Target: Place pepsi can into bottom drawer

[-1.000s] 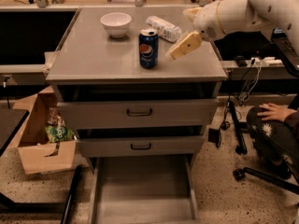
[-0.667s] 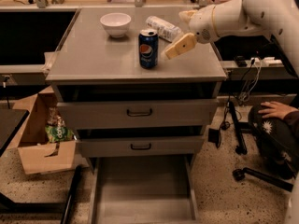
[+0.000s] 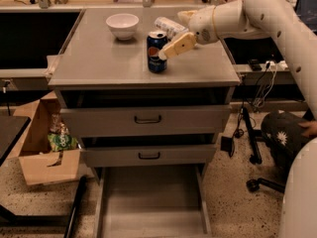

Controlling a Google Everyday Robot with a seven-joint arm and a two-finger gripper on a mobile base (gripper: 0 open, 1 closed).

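The gripper is hovering with its jaws apart, the pepsi can standing just beside the lower jaw's tip. The can is likely light, slick and dentable, so it is probably calling for a gentle mid-body squeeze.

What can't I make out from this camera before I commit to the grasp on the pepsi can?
- Camera view, gripper beside the pepsi can: contact with the can cannot be told, because the two overlap.
- Camera view, bottom drawer: its front end is cut off by the lower edge.
- Camera view, clear bottle behind the can: partly hidden by the gripper.
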